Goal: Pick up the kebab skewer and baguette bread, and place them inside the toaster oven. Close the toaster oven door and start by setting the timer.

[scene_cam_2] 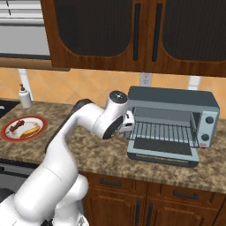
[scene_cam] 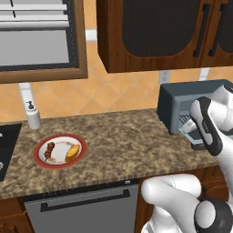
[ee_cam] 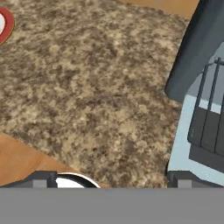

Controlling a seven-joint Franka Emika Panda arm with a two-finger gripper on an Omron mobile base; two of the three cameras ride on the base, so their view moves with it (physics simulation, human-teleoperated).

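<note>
Your jaws hang spread wide and empty beside the toaster oven (scene_cam_2: 173, 125), door (scene_cam_2: 162, 152) dropped. Kebab skewer (scene_cam: 49, 149) and baguette bread (scene_cam: 72, 153) share the plate (scene_cam: 59, 150), lower left. Reaching across, you risk clipping that door.

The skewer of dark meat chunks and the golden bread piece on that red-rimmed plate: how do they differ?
The thin kebab skewer of dark red-brown meat chunks is slender and knobbly; the golden-orange baguette bread is one thick, smooth lump. The kebab skewer lies on the side of the red-rimmed white plate nearer the soap bottle, the baguette bread on the side nearer the toaster oven. Both lie flat on that plate, roughly parallel and similar in length.
</note>
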